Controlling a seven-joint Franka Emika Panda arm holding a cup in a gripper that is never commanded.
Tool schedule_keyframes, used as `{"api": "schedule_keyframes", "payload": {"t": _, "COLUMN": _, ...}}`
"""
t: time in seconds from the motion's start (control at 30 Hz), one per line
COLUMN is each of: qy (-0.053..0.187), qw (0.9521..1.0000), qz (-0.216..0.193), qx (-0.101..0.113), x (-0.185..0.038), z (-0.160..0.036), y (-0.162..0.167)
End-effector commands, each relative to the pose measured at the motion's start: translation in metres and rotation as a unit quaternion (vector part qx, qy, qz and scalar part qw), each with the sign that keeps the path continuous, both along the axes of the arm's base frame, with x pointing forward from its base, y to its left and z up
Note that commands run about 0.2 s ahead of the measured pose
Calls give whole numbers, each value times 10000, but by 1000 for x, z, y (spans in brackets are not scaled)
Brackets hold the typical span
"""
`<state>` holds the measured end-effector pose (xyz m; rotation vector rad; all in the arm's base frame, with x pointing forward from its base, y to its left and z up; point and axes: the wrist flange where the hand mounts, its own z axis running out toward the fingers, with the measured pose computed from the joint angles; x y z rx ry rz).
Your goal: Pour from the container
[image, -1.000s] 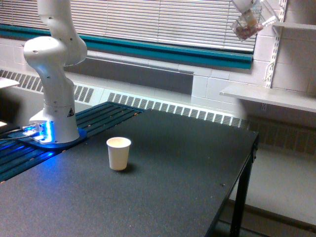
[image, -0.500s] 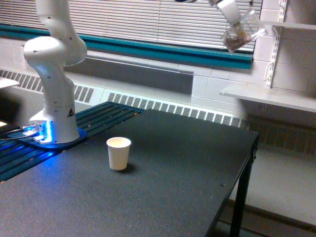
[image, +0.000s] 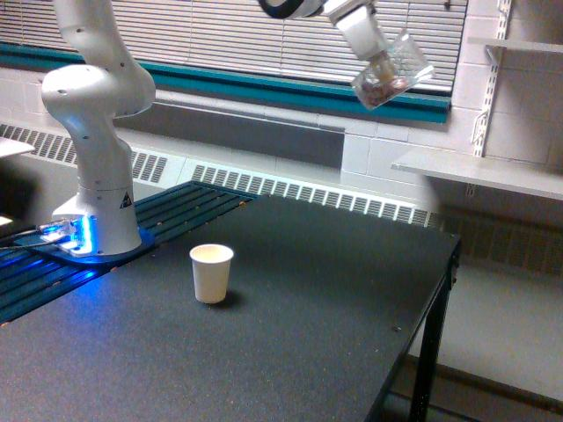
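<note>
Black speckled table [image: 290,334] carries a white paper cup [image: 211,272] at near left. My gripper [image: 380,63] stays clamped on the small clear plastic cup [image: 391,72] holding brownish bits, tilted, high at far right; it has moved leftward and lower.

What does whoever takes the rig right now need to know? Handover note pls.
End effector: shut on the clear cup, held high near the blinds, tilted, brownish bits still inside.
White paper cup: upright on the black table, well below and toward the exterior view's left of the clear cup.
Done: clear cup lifted.
Left: bring it over the paper cup, then pour. Nothing visibly poured so far.
</note>
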<state>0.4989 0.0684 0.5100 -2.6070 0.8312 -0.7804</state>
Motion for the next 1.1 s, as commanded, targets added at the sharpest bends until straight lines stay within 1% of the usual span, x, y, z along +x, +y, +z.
{"api": "schedule_keyframes", "payload": {"t": 0.03, "qy": 25, "qw": 10000, "qz": 85, "qx": 17, "x": -21, "z": -19, "y": -3}}
{"api": "schedule_keyframes", "payload": {"t": 0.17, "qy": 118, "qw": 9998, "qz": 91, "qx": 103, "x": -36, "z": -34, "y": -3}}
{"api": "schedule_keyframes", "payload": {"t": 0.33, "qy": 269, "qw": 9993, "qz": 45, "qx": 269, "x": -54, "z": -56, "y": -3}}
{"api": "schedule_keyframes", "payload": {"t": 0.53, "qy": 492, "qw": 9982, "qz": -2, "qx": 346, "x": -77, "z": -85, "y": -5}}
{"api": "schedule_keyframes", "payload": {"t": 0.8, "qy": 818, "qw": 9961, "qz": -22, "qx": 332, "x": -111, "z": -122, "y": -10}}
{"api": "schedule_keyframes", "payload": {"t": 0.93, "qy": 1008, "qw": 9945, "qz": -67, "qx": 266, "x": -129, "z": -139, "y": -17}}
{"api": "schedule_keyframes", "payload": {"t": 1.1, "qy": 1390, "qw": 9900, "qz": -145, "qx": 166, "x": -153, "z": -167, "y": -28}}
